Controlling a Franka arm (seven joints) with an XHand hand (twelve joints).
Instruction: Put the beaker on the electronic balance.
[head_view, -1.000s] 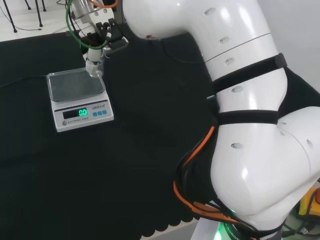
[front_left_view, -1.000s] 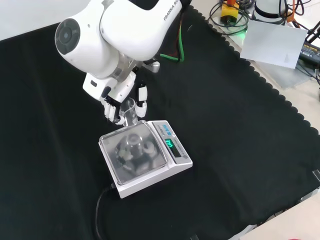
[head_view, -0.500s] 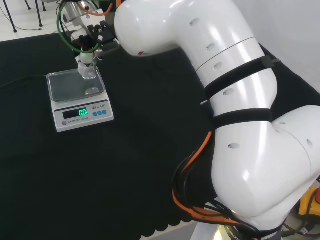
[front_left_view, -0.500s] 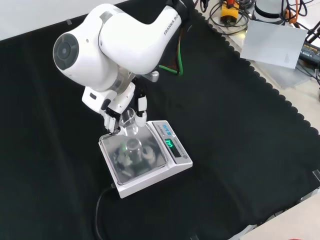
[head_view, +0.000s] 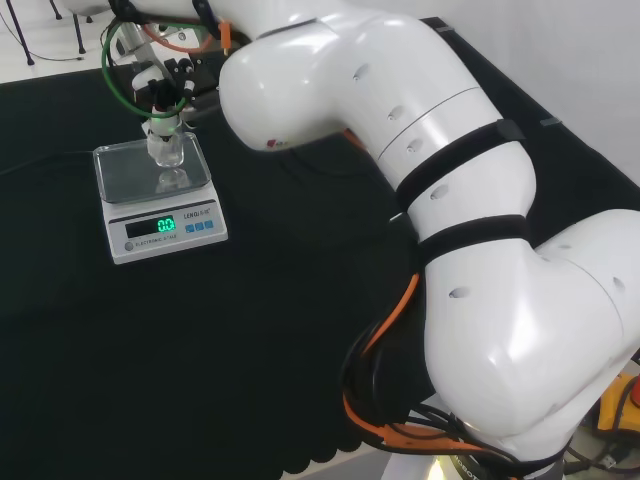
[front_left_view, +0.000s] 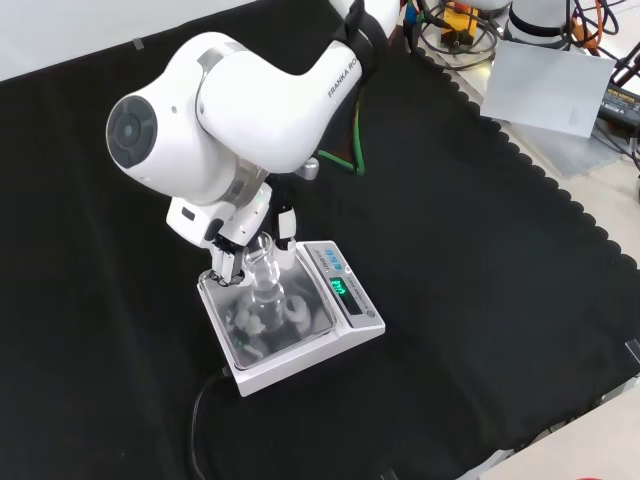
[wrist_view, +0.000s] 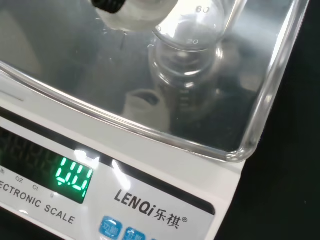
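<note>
The hand grips a clear glass beaker with its fingers curled round the upper wall, and holds it upright over the weighing pan of the electronic balance. In the head view the beaker stands inside the pan's far edge, a little right of its middle; the wrist view shows its base just over or at the pan's surface, and contact cannot be told. The green display appears to read 0, which suggests that the pan does not yet carry the load. The transport is judged nearly complete: lowering, release and withdrawal of the hand remain. Compared with the front view 1 second earlier, when the beaker hung beside the pan's far edge, it has moved inward across the rim and come lower.
</note>
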